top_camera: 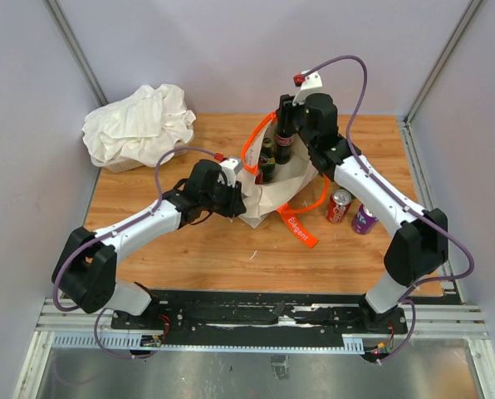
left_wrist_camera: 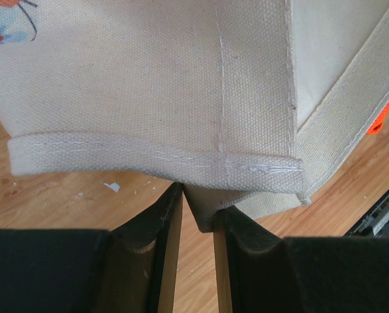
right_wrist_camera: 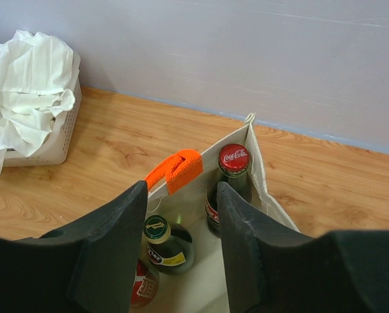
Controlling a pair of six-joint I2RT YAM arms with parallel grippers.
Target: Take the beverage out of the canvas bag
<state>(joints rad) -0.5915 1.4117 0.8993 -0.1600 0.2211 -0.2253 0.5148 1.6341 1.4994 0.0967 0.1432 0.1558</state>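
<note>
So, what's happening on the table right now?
The left gripper is pinched on the hem of the canvas bag. The right gripper hangs open above the bag's mouth, near a red-capped cola bottle; a green-capped bottle stands beside it inside. No drink is gripped yet. A red can and a purple can stand on the table next to the bag.

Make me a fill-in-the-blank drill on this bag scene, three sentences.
1. The left pincer is ___ on the bag's rim.
2. The right pincer hangs open above the bag; the Coke bottle's cap is ___.
3. The can beside the red can is ___.
Missing: shut; red; purple.
</note>
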